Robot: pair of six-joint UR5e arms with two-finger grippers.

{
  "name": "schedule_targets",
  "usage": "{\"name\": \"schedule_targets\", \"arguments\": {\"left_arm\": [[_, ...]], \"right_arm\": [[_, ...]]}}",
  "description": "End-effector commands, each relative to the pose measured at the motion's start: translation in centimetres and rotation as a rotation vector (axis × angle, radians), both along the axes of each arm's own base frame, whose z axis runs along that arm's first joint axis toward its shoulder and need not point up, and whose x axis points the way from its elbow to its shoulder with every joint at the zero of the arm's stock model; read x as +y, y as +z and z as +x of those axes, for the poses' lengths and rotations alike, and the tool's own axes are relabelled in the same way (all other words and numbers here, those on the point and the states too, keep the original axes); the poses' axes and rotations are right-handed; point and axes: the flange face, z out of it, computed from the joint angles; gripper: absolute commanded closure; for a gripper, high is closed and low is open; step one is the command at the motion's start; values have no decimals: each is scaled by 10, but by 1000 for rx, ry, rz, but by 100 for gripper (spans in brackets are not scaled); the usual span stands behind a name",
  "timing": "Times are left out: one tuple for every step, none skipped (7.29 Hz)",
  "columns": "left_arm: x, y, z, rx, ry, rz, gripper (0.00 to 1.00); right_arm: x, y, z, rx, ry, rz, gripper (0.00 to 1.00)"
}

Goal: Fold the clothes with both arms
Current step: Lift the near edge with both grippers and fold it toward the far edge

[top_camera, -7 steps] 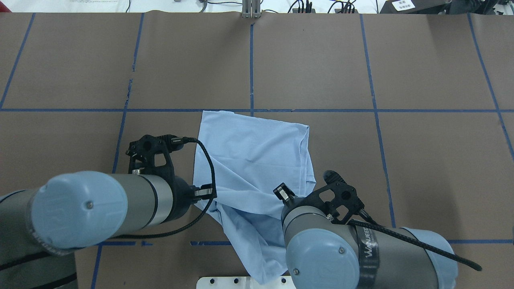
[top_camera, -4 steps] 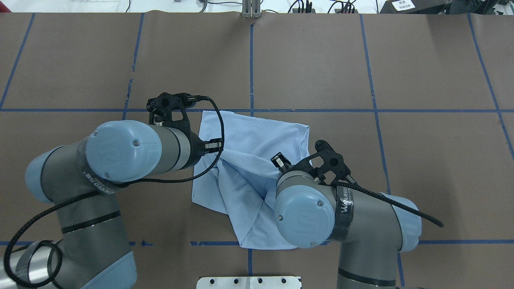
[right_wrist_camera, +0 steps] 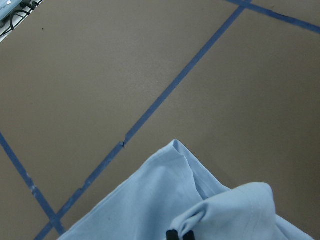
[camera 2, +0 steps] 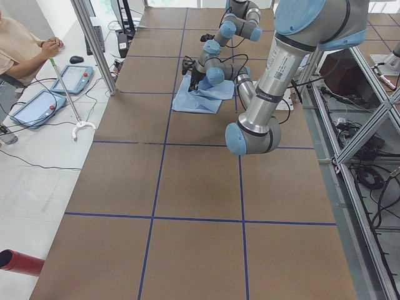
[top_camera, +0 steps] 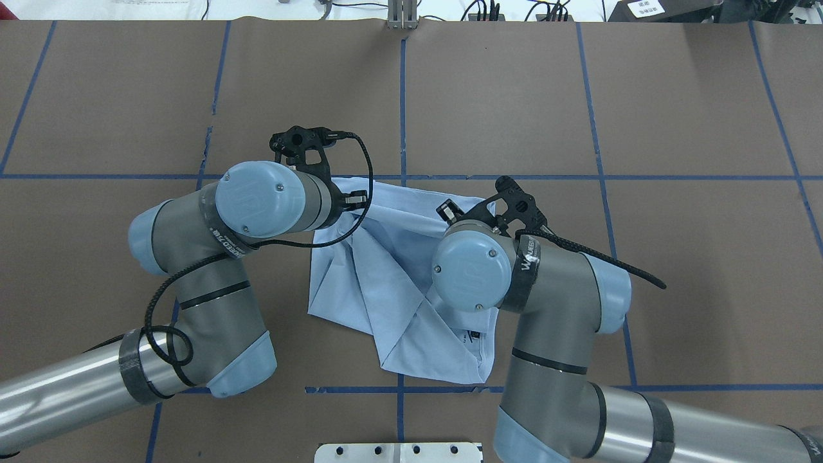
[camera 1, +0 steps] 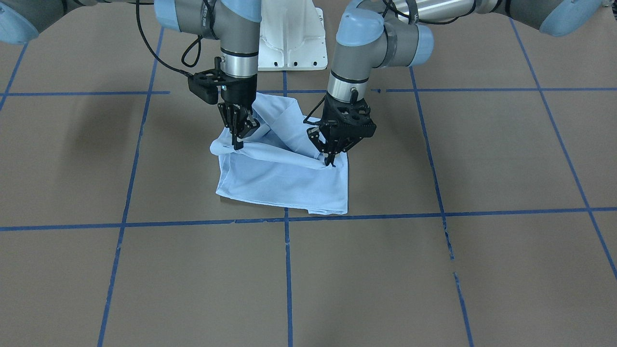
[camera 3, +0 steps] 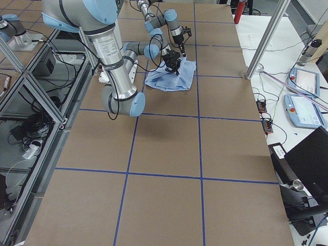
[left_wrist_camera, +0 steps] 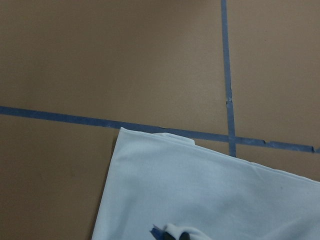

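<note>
You see the left gripper and right gripper each clamped on a raised fold of the T-shirt, the fold's long axis running left-to-right across the table

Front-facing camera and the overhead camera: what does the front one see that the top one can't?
Only the front-facing view shows the fingertips: the left gripper and right gripper each pinch a raised fold of the T-shirt. Only the overhead view shows the shirt's small dark label and cables beyond the table; there the wrists hide the fingertips. Both show the left arm and right arm, the blue shirt and the brown table with blue tape lines.
</note>
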Motion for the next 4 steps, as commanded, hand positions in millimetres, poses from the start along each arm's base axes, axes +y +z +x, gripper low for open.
{"name": "schedule_targets", "arguments": {"left_arm": [[-11,10,18,-18,1,-4,100],[-11,11,19,-18,1,-4,100],[-12,12,18,-21,-1,-3,100],[-18,14,16,-29,-6,2,100]], "right_arm": [[-43,24,-32,14,5,26,100],[-47,25,-35,15,-4,37,100],[-52,27,-33,25,-2,38,100],[-57,27,-29,33,-8,48,100]]}}
